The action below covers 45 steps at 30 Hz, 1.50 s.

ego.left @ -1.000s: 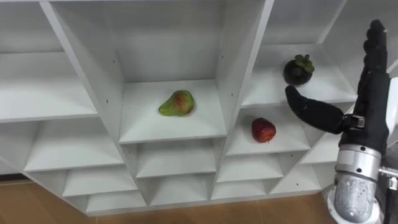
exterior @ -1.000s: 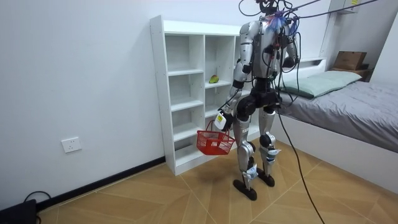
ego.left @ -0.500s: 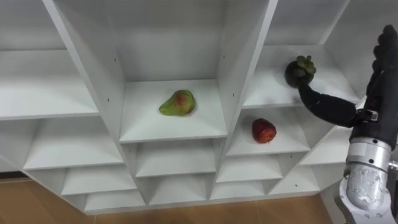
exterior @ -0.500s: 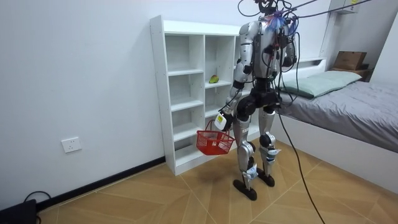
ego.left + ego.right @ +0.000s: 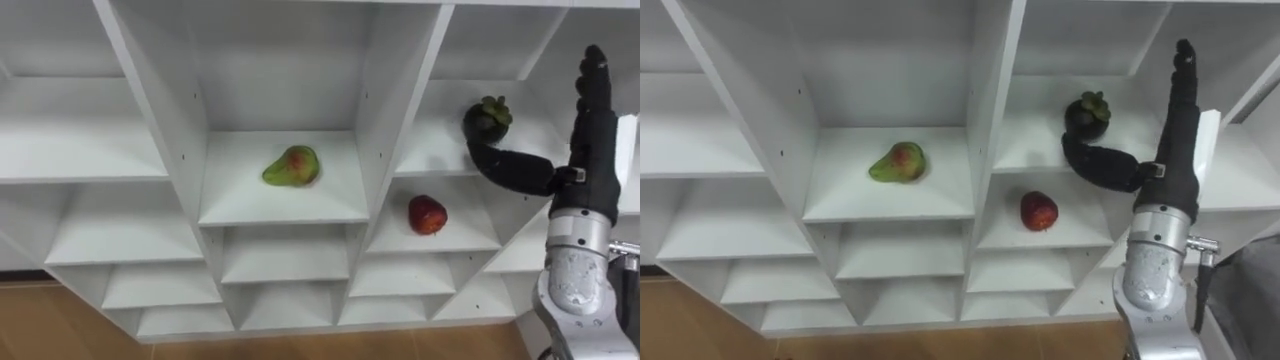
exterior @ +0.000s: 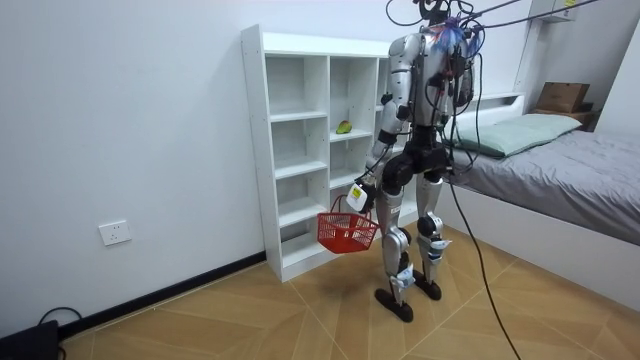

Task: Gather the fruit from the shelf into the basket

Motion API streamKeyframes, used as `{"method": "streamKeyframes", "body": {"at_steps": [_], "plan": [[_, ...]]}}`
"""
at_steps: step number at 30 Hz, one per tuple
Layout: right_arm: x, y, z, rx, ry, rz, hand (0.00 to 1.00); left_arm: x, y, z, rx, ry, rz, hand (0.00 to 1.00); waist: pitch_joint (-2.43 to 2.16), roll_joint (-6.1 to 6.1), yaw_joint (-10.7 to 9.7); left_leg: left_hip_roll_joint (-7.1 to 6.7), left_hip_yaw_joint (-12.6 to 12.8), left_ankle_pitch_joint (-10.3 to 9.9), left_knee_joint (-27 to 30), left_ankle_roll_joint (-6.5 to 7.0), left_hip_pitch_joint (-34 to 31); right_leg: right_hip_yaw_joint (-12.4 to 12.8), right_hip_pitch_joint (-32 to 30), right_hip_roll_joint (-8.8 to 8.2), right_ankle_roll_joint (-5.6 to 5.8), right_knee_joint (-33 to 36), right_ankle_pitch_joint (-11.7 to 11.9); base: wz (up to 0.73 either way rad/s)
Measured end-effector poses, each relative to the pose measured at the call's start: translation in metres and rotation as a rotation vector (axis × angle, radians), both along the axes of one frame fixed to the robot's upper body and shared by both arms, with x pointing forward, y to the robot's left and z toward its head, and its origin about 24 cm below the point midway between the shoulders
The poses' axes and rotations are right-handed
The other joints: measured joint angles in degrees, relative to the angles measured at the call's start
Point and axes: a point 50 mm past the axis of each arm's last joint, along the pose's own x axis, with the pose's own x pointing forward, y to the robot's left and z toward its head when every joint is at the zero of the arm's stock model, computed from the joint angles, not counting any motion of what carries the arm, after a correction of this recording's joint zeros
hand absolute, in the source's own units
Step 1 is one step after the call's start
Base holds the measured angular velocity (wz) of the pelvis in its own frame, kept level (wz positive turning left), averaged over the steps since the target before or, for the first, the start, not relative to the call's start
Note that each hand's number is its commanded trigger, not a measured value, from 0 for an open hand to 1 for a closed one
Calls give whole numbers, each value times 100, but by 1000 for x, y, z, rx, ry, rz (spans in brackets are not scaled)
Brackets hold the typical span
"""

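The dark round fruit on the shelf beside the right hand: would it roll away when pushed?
Probably yes: the dark round fruit looks nearly spherical and sits free on a flat shelf. Its skin seems smooth, so the open right hand, thumb by it, might slip.

Closet (image 5: 398,100) directly in front of robot; bed (image 6: 570,165) to robot's right, at room view's right.
Pear (image 5: 291,166) on shelf in middle column, near shelf centre.
Next column to right: mangosteen (image 5: 486,118) on upper shelf, near its middle; apple (image 5: 427,214) on shelf directly below, near its centre.
Right hand (image 5: 585,170) before right edge of that column, thumb under mangosteen, touching or just beside it.
Basket (image 6: 347,231) hangs from left hand (image 6: 357,192), low, before closet's lower shelves.
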Motion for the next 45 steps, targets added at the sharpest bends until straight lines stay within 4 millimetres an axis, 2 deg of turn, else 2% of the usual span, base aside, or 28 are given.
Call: {"method": "streamKeyframes", "body": {"at_steps": [9, 23, 29, 34, 39, 45], "plan": [[6, 4, 3, -10, 13, 71, 0, 0, 1, 0, 23, 17, -47, 100, 11, -36, 58, -9, -102, 1, 4, 0, 26, -74, 103, -5, 0, -2, 0, 6], [10, 1, -5, -15, 50, 59, 0, -6, 1, 0, 24, 31, -46, 100, 13, -22, 66, -9, -122, 3, -5, 1, 126, -146, 210, -10, 0, -14, 0, 1], [13, -6, -3, -72, 58, 50, 0, -8, 3, 0, 27, 33, -23, 100, 6, -24, 50, -9, -129, 4, -15, -1, 116, -149, 222, -9, 0, -7, 0, 0], [17, -18, 1, -109, 54, 9, 0, -9, 4, 1, 21, 34, -18, 100, -23, -70, 49, -18, -174, 5, 19, -1, 127, -175, 254, -14, 0, -2, 0, 4], [21, -28, 2, -143, 69, -11, 0, -8, 5, 1, 23, 25, -20, 100, -11, -83, 64, -20, -194, 5, 52, -1, 118, -179, 260, -16, 0, -3, 0, 0], [20, -32, -7, -159, 138, -12, 0, -6, 7, 3, 42, 29, -58, 100, -9, -84, 62, -24, -196, 5, 38, -1, 107, -174, 255, -18, 0, -4, -1, 0]]}}
